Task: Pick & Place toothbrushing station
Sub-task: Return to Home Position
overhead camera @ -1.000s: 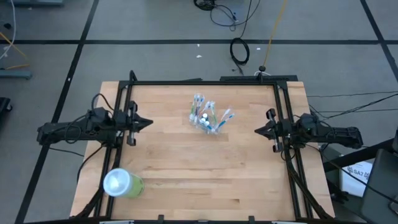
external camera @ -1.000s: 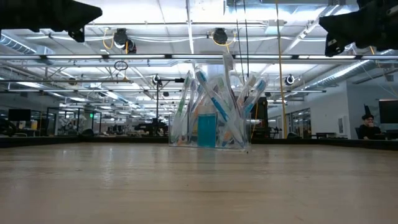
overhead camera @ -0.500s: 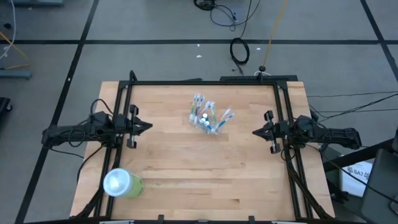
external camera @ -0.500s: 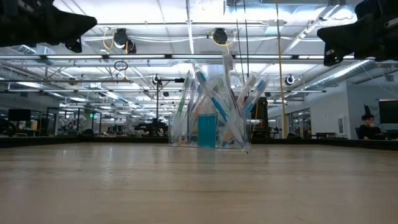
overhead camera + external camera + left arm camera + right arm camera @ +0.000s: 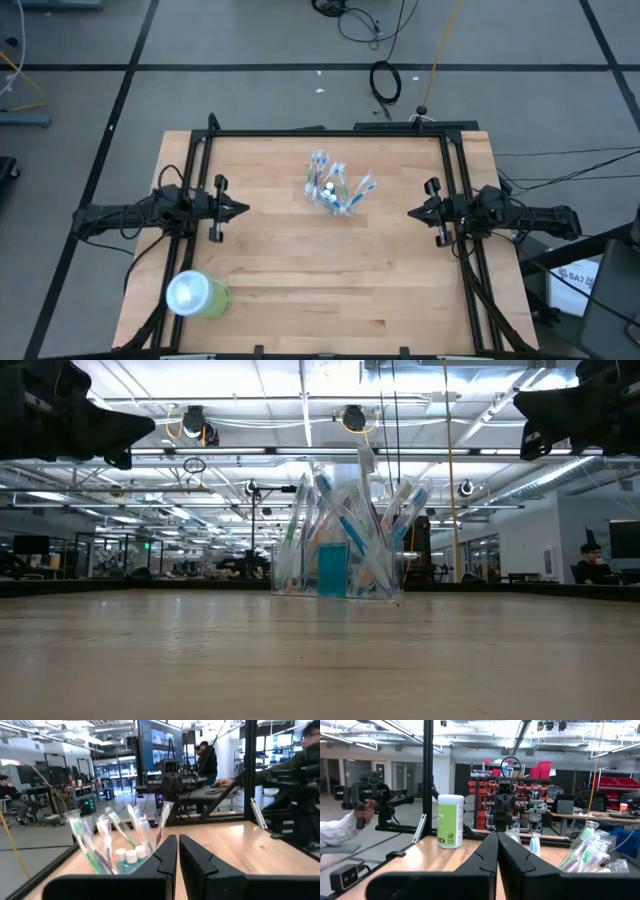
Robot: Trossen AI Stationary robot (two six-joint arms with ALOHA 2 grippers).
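- Your clear cup (image 5: 335,198) stands upright on the table (image 5: 300,290), toward the far edge, with the toothbrushes (image 5: 340,520) fanned out inside, so the packing looks done.
- The left gripper (image 5: 236,208) and right gripper (image 5: 412,212) hang at opposite sides, well apart from the cup, fingers together on nothing. Parked clear of it, I'd guess.

The floor (image 5: 250,40) is grey, with dark lines that cut it into big squares. Black cables (image 5: 376,78) lie coiled on it behind the wooden table (image 5: 300,290). The room is big and open. Long white lights (image 5: 250,452) run across the high ceiling (image 5: 230,380). Far off, a seated person (image 5: 592,560) is at work. A big dark screen (image 5: 157,747) stands near a standing person (image 5: 206,757) and a desk (image 5: 215,792). Red bins (image 5: 540,770) sit on shelves.
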